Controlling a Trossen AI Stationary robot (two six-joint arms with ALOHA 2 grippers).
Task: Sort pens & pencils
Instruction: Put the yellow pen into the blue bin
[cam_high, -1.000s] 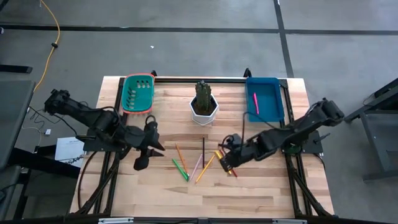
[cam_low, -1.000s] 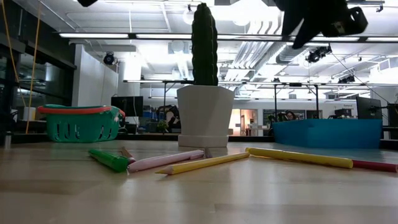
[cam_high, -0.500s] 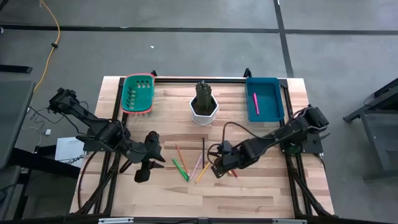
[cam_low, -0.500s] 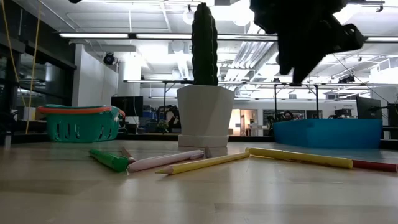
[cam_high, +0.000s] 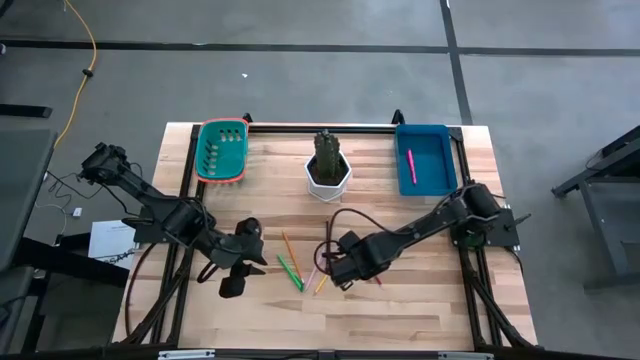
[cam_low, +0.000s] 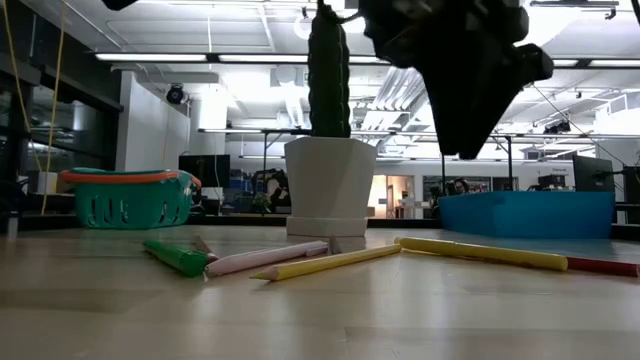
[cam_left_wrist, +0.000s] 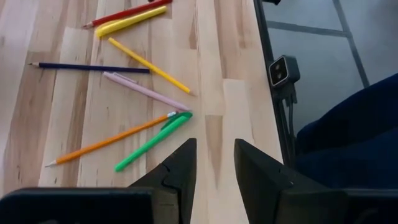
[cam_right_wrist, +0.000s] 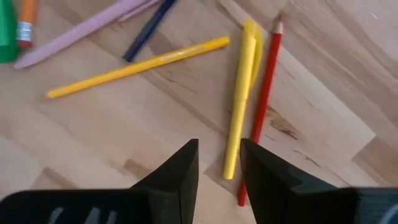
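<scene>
The desk (cam_high: 420, 300) was a light wooden butcher-block top on a dark frame, standing on a grey concrete floor (cam_high: 300, 80) crossed by dark seam lines. A yellow cable (cam_high: 85, 60) ran over the floor beyond the desk's left side. In the low view, the room behind showed white ceiling light strips (cam_low: 200, 57), exposed ducts and distant workstations.

At the far edge of the desk stood a green basket (cam_high: 222, 150) on the left, a white pot with a cactus (cam_high: 328, 165) in the middle, and a blue tray (cam_high: 425, 160) on the right. One pink pen (cam_high: 410, 165) lay inside the tray.

The loose pens and pencils lay in a fan near the desk centre: a green pen (cam_left_wrist: 152, 142) touching an orange pencil (cam_left_wrist: 109, 141) at one end, a pale pink pen (cam_left_wrist: 146, 91), a dark pencil (cam_left_wrist: 90, 66), a thin yellow pencil (cam_right_wrist: 140, 66), a thicker yellow stick (cam_right_wrist: 241, 99) and a red pencil (cam_right_wrist: 264, 93) lying side by side.

The right gripper (cam_high: 338, 268) hung above this group, its fingers (cam_right_wrist: 177, 168) slightly spread and empty, directly over the yellow stick and red pencil. The left gripper (cam_high: 240, 268) waited to the left of the fan, fingers (cam_left_wrist: 180, 165) slightly spread, holding nothing.
</scene>
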